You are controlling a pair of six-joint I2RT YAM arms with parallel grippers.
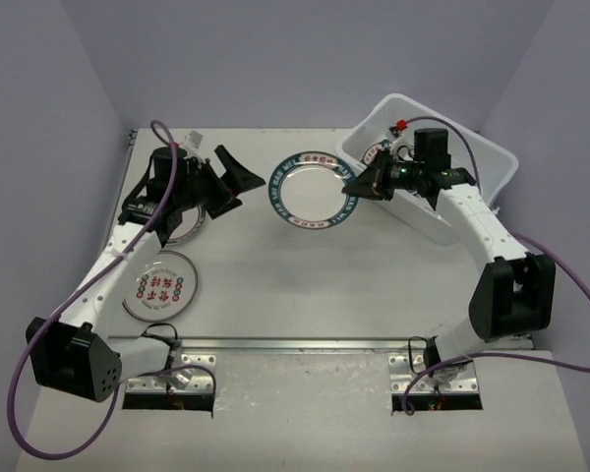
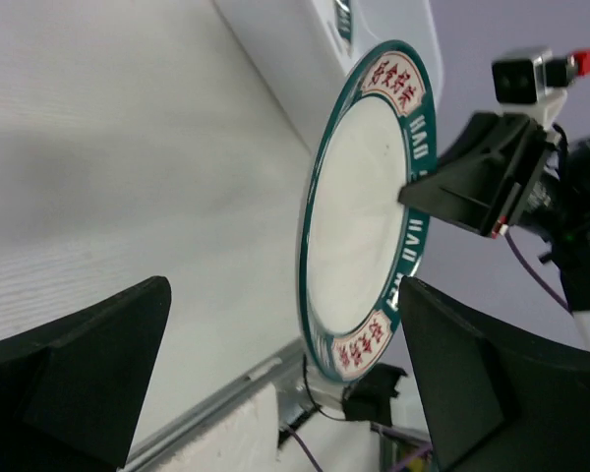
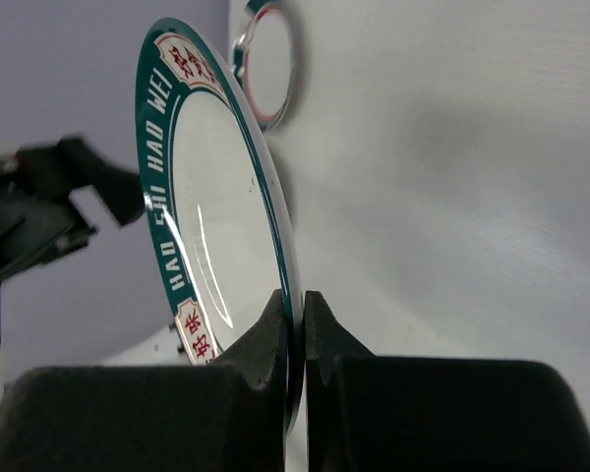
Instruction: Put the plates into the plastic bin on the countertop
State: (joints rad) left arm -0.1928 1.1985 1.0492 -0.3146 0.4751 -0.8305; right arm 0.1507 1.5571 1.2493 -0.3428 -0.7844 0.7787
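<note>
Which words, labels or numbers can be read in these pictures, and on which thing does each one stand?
"HAO WEI": white letters on the rim of the teal-rimmed plate.
Red characters in that rim's white panels: I cannot read them.
Red characters on the front-left plate: too small to read.
Nothing else is legible.

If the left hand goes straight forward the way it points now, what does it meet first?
Most likely the teal-rimmed plate, which the right hand grips by its rim. It lies straight ahead of the open left hand, though depth is unclear.
</note>
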